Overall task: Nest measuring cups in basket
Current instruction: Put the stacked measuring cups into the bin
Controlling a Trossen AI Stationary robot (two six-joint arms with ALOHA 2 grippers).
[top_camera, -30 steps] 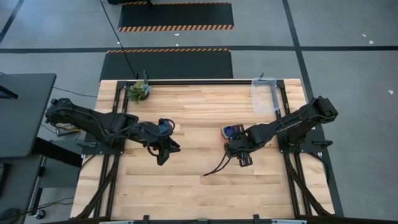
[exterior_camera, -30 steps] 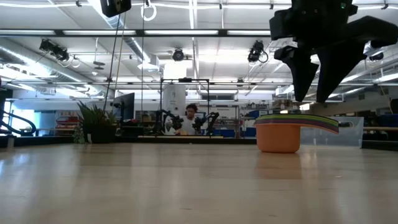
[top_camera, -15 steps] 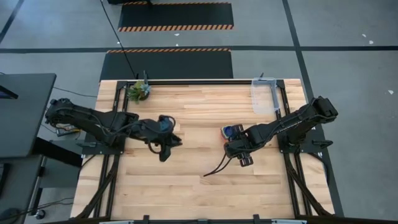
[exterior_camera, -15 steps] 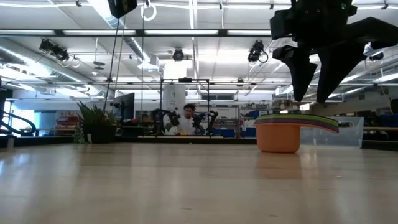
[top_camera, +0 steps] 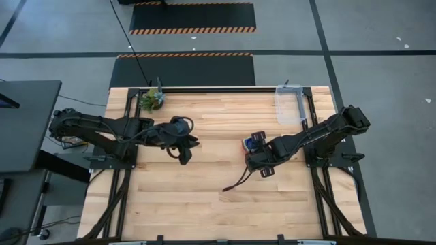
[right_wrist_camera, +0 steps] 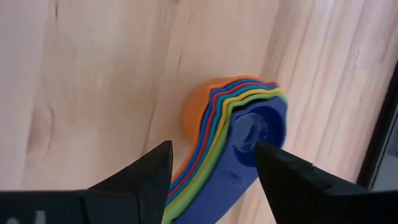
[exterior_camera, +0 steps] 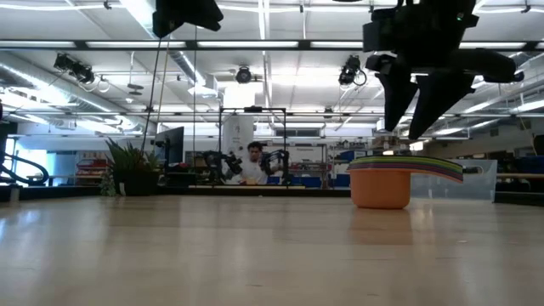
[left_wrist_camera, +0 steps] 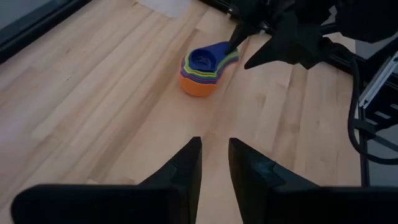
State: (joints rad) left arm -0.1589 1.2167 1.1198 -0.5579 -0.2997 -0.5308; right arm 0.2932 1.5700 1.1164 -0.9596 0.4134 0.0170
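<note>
The measuring cups sit nested in one stack right of the table's middle. Orange is the lowest and dark blue the top one, and the stack rests on the orange cup's base. Their handles fan out to one side. My right gripper hangs open just above the stack, toward its near side, fingers pointing down. My left gripper floats left of centre, high over the table, with a narrow gap between its fingers. The clear basket stands at the far right corner.
A small potted plant stands at the far left corner. A dark cord hangs in the air from my right gripper. Bare wood lies between the stack and the basket. A person sits in the room beyond the table.
My left gripper has moved toward the table's far edge. My right gripper has shifted a little toward the far edge, closer over the stack, and turned slightly. The cups have stayed where they were.
</note>
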